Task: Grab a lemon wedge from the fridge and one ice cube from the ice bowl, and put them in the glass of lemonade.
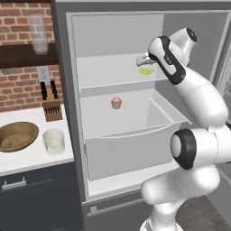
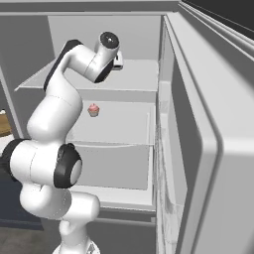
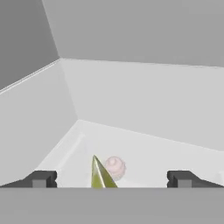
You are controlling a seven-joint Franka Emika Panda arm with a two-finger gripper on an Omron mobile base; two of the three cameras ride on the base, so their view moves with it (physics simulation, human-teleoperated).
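Note:
The fridge (image 1: 63,90) stands open. On its upper shelf lies the lemon wedge (image 1: 145,71), pale yellow-green. My gripper (image 1: 142,60) hovers just above it, reaching into the fridge, and stands open. In the hand view the lemon wedge (image 3: 101,176) points up between my two dark fingertips (image 3: 41,179), a little left of the middle; nothing is gripped. On the counter to the left sit the brown ice bowl (image 1: 20,131), with a small grey ice cube (image 1: 6,144) in it, and the glass of lemonade (image 1: 53,141) beside it.
A pink-topped cupcake (image 1: 116,103) sits on the shelf below the wedge. The open fridge door (image 2: 208,149) stands close at the right. A knife block (image 1: 52,107) stands against the brick wall, and a frosted glass (image 1: 39,34) on a dark shelf above.

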